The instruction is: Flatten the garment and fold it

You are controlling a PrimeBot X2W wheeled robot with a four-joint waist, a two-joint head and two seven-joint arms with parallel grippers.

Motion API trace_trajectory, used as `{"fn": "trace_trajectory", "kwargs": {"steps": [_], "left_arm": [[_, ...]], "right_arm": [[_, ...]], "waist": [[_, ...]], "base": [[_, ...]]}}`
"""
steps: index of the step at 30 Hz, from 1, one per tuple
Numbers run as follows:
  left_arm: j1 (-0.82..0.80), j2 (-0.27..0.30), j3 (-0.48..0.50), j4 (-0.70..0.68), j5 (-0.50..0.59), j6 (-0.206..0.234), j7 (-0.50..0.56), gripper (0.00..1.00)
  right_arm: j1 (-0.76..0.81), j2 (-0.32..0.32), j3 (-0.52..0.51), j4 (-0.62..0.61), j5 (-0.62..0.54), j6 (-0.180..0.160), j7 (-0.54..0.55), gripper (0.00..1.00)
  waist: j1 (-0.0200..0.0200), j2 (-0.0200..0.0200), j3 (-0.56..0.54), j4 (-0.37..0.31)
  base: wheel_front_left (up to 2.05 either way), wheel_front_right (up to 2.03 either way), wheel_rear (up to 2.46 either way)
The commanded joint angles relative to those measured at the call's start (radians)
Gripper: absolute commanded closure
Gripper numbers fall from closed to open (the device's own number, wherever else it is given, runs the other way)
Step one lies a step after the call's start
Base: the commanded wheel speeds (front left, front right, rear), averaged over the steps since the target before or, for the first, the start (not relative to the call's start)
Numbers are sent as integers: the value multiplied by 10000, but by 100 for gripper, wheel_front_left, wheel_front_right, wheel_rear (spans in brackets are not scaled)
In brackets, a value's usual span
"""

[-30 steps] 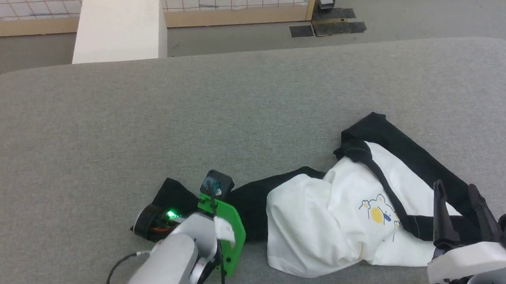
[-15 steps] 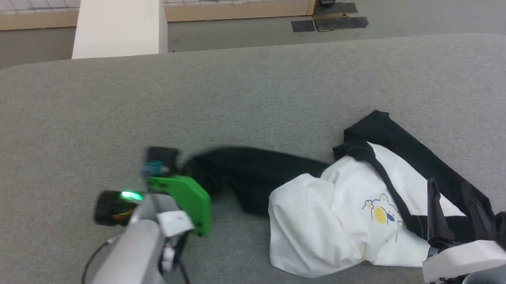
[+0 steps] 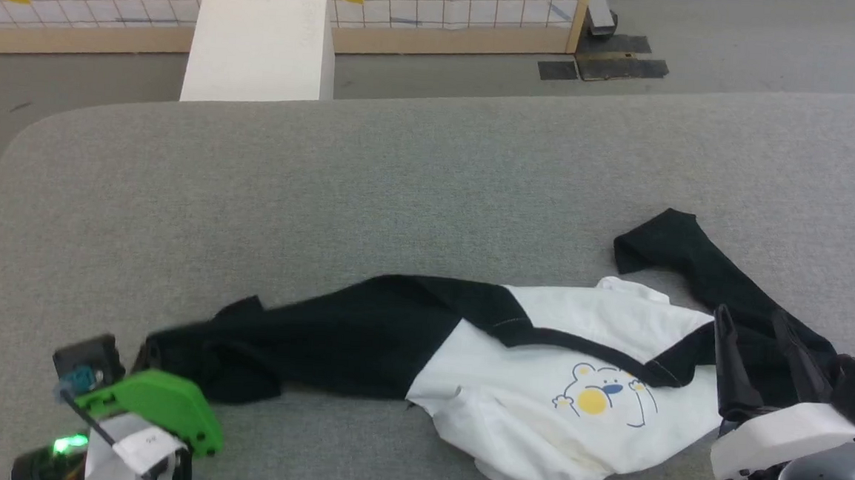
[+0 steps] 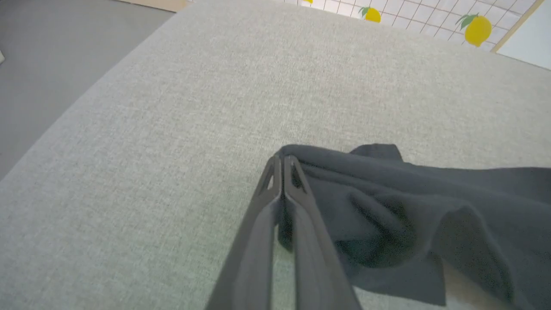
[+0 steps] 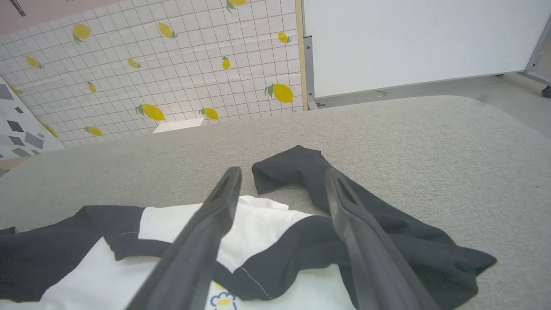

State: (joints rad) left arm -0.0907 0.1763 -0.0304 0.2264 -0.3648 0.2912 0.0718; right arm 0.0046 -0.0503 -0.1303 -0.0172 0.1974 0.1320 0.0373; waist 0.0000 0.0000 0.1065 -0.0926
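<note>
Left wrist view: left gripper (image 4: 283, 160) pinches sleeve of garment (image 4: 409, 193).

Left claw (image 4: 283, 160) pinched, right claw (image 5: 283, 173) spread

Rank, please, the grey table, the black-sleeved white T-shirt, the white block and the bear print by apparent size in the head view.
1. Grey fabric-covered table
2. White T-shirt with black sleeves
3. White rectangular block, farther away
4. Yellow bear print
</note>
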Motion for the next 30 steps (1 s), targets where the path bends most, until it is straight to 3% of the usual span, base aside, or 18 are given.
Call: {"fn": "trace_trajectory", "kwargs": {"steps": [1, 2, 4, 10, 13, 21, 29, 30], "left_arm": [[252, 26, 33, -120, -222, -68, 62, 37], [347, -9, 33, -182, -297, -113, 68, 0], [516, -109, -6, -363, -423, -258, -85, 0], [564, -514, -341, -1257, -235, -970, -2577, 0], [453, -678, -608, -1454, 29, -1251, -3159, 0], [-98, -1009, -767, -2096, 887, -1849, -3331, 0], [-269, -1203, -721, -2060, 1193, -2100, -3334, 0], [-285, -1212, -711, -2041, 1208, -2112, -3334, 0]], "right_arm": [[151, 1, 28, -92, -57, -13, 74, 0], [167, 1, 35, -113, -59, -13, 110, 0], [206, 1, 46, -149, -74, -13, 196, 0], [425, 1, -179, -35, -77, -13, 986, 0], [494, 1, -132, 174, -18, -13, 1760, 0], [-116, 1, 193, 988, 625, -13, 3931, 0], [-1166, 1, 167, 1743, 894, -13, 4852, 0], [-1247, 1, 145, 1797, 893, -13, 4886, 5]], "waist": [[0, 0, -46, 61], [0, 0, -54, 72], [0, 0, -80, 81], [0, 0, -126, 103], [0, 0, -78, 105], [0, 0, 358, 83], [0, 0, 760, 223], [0, 0, 775, 243]], "base": [[0, 0, 0], [0, 0, 0], [0, 0, 0], [0, 0, 0], [0, 0, 0], [0, 0, 0], [0, 0, 0], [0, 0, 0]]}}
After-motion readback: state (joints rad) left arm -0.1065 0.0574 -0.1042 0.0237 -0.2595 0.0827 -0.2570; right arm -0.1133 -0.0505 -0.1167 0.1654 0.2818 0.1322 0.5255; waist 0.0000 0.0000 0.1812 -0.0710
